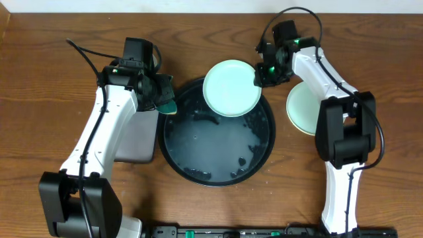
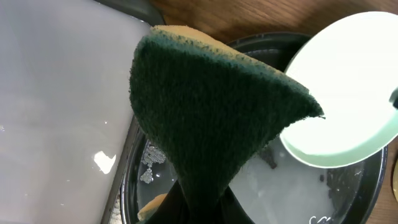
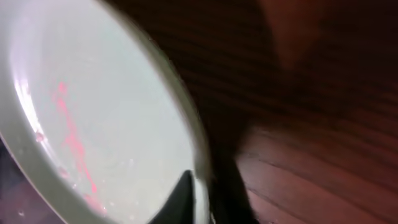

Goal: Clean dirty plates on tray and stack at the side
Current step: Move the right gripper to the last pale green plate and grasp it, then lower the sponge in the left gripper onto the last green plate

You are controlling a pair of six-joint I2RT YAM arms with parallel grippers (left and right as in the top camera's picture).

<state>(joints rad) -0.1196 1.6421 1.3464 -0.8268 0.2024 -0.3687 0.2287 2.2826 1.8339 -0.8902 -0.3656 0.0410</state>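
Firmly, right claw [image 1: 260, 77] pinches the rim of a mint plate [image 1: 231, 88] above the tray [image 1: 198, 142] — left claw [image 1: 160, 97] clamps a sponge [image 2: 211, 106].

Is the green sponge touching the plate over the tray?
Apart. The overhead view shows bare tray between the sponge and the plate.

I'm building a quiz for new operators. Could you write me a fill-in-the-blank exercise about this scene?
1. The left gripper holds a green ____.
2. The right gripper holds a mint plate over the black ____.
3. A second plate lies on the wooden ____.
Missing words: sponge; tray; table.
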